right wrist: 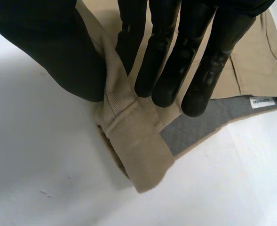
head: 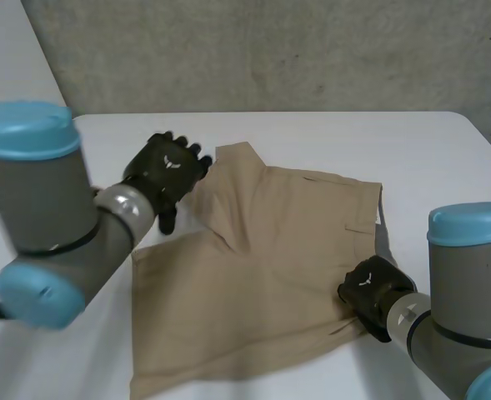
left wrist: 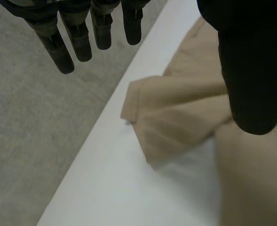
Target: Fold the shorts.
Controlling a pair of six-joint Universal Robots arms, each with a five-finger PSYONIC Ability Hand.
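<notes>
Right hand [head: 370, 293]: closed on the shorts [head: 253, 267], thumb on one side, fingers [right wrist: 171, 70] on the other, a ridge of the waistband [right wrist: 133, 136] pinched between them at the cloth's near right end. Just past the fingertips, grey lining [right wrist: 194, 129] turned up, with a small white label [right wrist: 263, 102] on it.

Left hand [head: 166, 171]: open, fingers [left wrist: 77, 42] straight and spread, holding nothing, poised by the far left corner of the shorts, where a leg hem lies folded over close to the table's far edge. Contact with the cloth not clear.

Shorts tan, spread mostly flat across the middle of the white table [head: 328, 133], creased toward the crotch. Left forearm just beside the cloth's left edge; right arm over the table's near right, covering the cloth under the hand. Grey floor beyond the table.
</notes>
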